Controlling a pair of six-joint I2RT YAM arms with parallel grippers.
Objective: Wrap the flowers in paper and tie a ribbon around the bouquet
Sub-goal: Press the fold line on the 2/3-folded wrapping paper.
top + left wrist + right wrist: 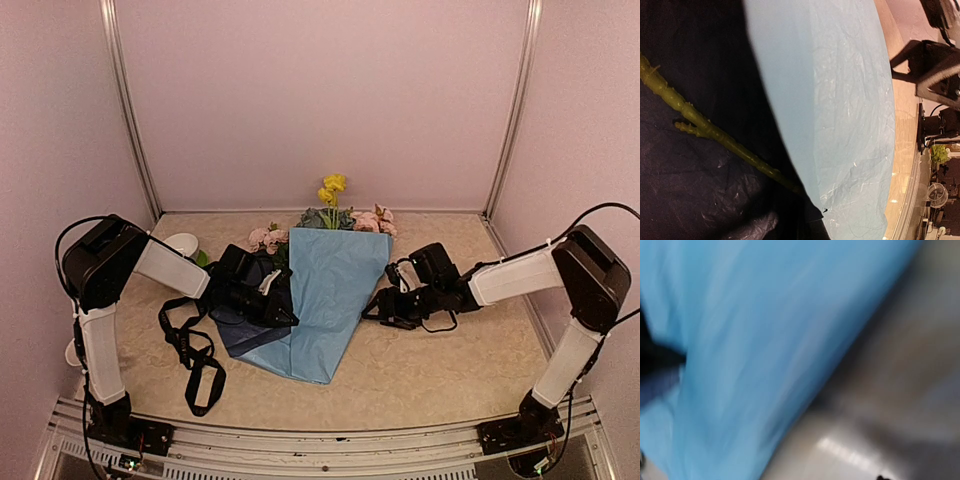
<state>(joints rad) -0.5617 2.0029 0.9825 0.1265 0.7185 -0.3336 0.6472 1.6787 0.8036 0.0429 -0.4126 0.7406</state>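
The flowers [333, 205] lie at the back of the table, pink, yellow and blue-green heads poking out above the paper [330, 290]. The light-blue sheet is folded over them into a cone, with its navy reverse showing at the left. My left gripper [272, 300] sits on that navy flap and is shut, apparently on the paper. Its wrist view is filled by navy and light-blue paper [840, 100] with a green stem [700, 127] across it, and its fingers are hidden. My right gripper [378, 310] is at the cone's right edge. Its wrist view is a blur of blue paper [740, 340]. The black ribbon [195, 355] lies looped at the near left.
A white cup on a green saucer [185, 245] stands at the back left behind the left arm. Pink walls close in the table on three sides. A metal rail [320, 440] runs along the near edge.
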